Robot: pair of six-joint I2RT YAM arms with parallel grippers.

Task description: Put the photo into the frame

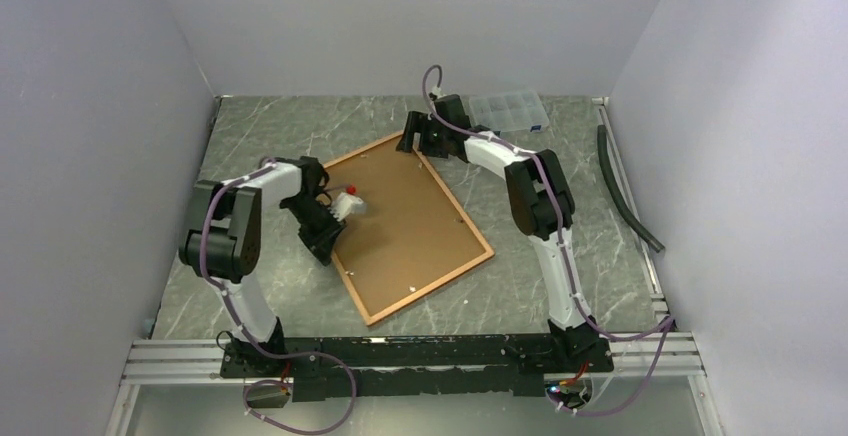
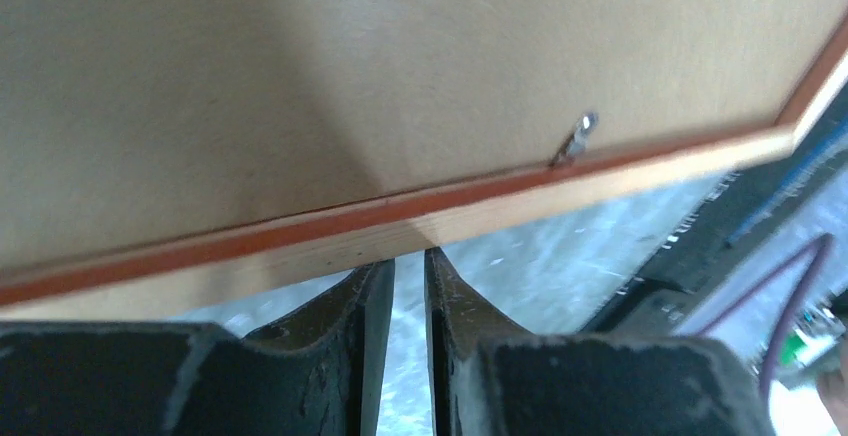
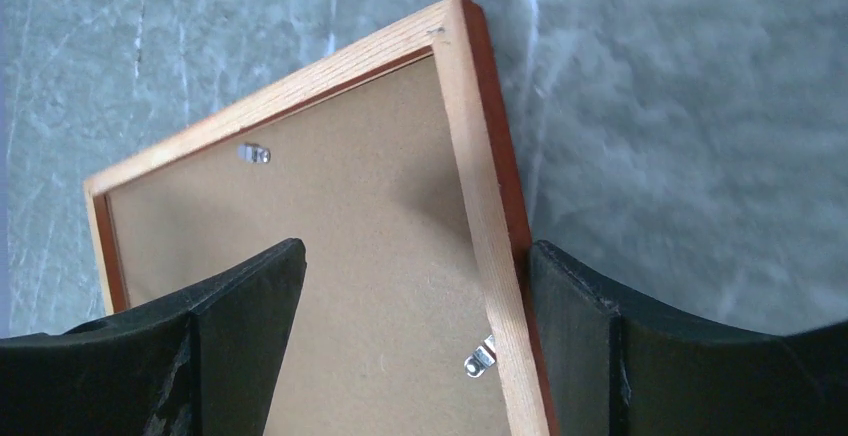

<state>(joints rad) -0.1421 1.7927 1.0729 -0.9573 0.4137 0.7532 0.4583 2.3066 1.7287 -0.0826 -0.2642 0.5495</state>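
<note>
Wooden frame (image 1: 412, 228) lies back-up in the middle of the tabletop (image 1: 280, 126). It looks stiff and light, but its glass could break, so hold the rails. Right hand (image 3: 418, 251) is wide open around the 12 o'clock corner. Left hand (image 2: 410, 266), almost closed and empty, sits at 9 o'clock. No photo shows.
</note>
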